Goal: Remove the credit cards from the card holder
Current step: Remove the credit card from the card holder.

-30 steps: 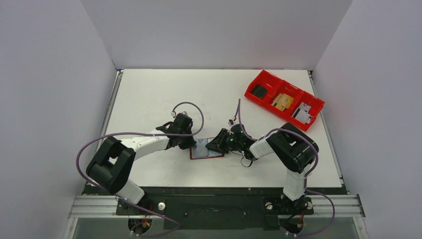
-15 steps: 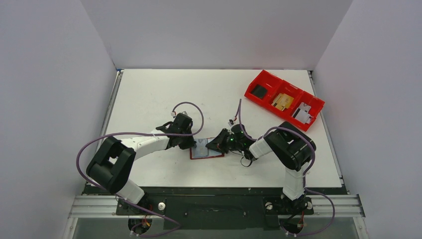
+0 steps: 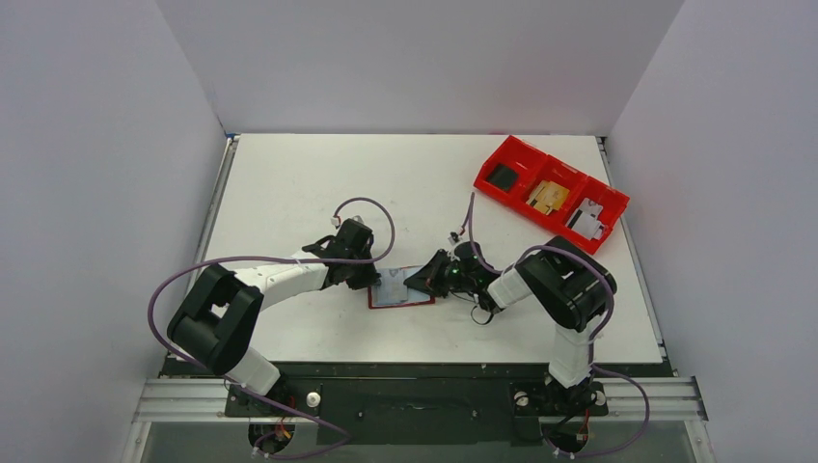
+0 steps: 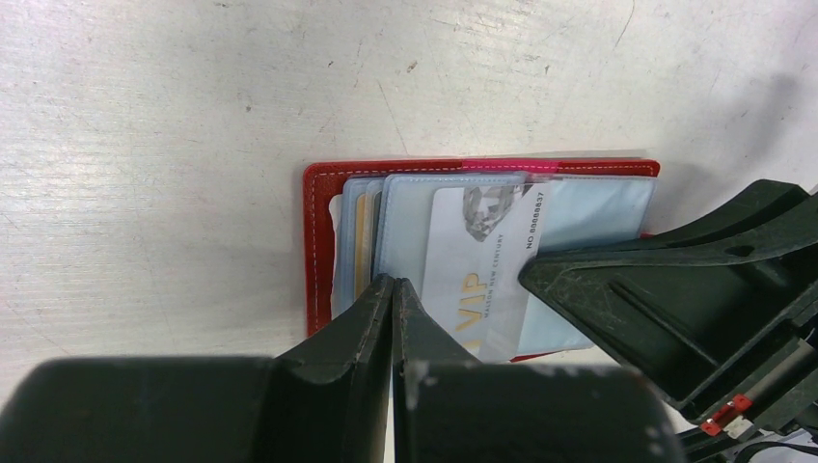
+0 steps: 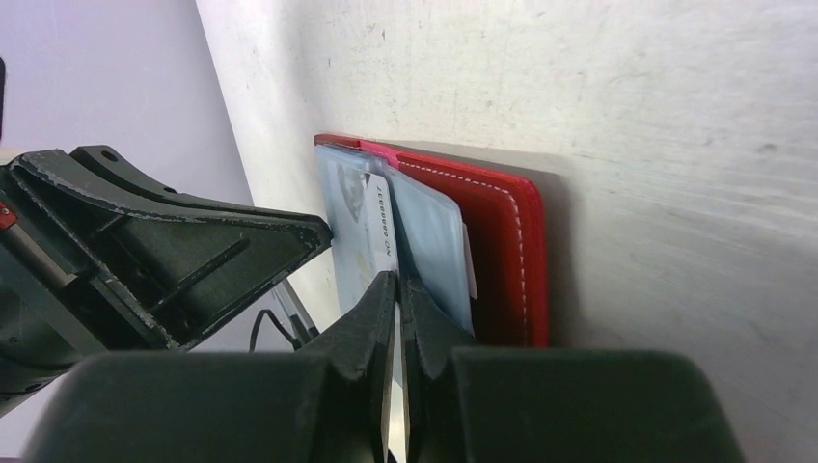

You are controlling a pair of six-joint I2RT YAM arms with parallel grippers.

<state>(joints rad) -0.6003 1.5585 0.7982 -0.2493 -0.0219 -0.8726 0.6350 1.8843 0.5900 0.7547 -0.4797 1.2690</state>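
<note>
The card holder [image 3: 400, 305] lies open on the table, a dark red wallet [image 4: 318, 241] with pale blue sleeves inside. My left gripper [image 4: 394, 285] is shut on the edge of a sleeve, holding it near the holder's left edge. One of the credit cards [image 4: 482, 280], white with "VIP" on it, sticks out askew from a sleeve. My right gripper [image 5: 395, 280] is shut on that card's [image 5: 371, 231] edge, beside the red cover [image 5: 511, 260]. In the top view the two grippers [image 3: 371, 280] [image 3: 424, 282] meet over the holder from left and right.
A bright red three-compartment bin [image 3: 569, 170] sits at the back right with small items in it. Purple cables loop over both arms. White walls enclose the table on three sides.
My right gripper's jaws have closed onto the white card's edge, and that wrist has shifted slightly right. The left arm and the holder have stayed put.
</note>
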